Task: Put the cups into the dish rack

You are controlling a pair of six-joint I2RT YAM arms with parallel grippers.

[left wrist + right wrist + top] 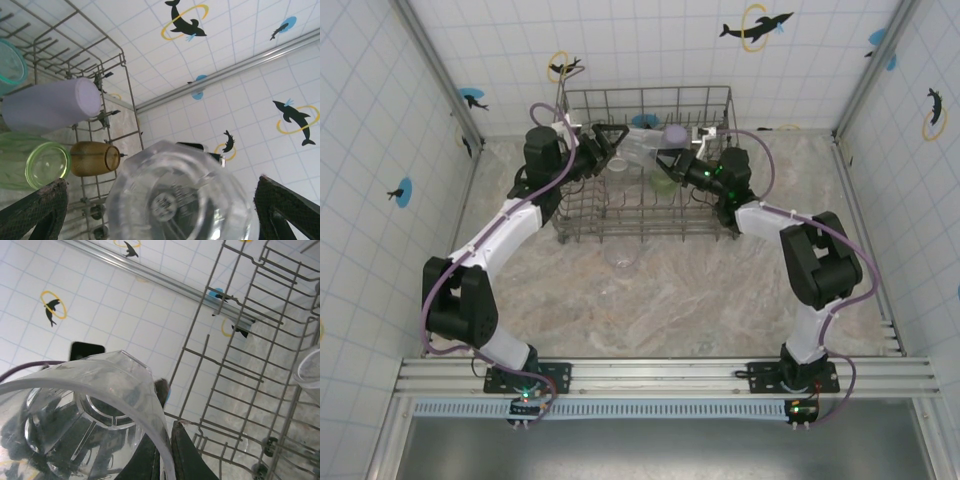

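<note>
A clear cup (638,150) hangs over the dish rack (582,212) between my two grippers. My right gripper (667,160) is shut on its rim; in the right wrist view the wall of the clear cup (85,415) is pinched between the fingers of the right gripper (167,440). My left gripper (160,215) is open, and the clear cup's base (180,200) faces it between the wide fingers (35,210) without visible contact. Lying in the rack are a lavender cup (50,105), a light green cup (35,165), an amber cup (95,158) and a teal cup (10,67).
Another clear cup (623,260) stands on the table in front of the rack. The rack's tall wire sides (240,365) rise close to the right gripper, and a further clear cup (310,372) sits inside it. Tiled walls enclose the table on three sides.
</note>
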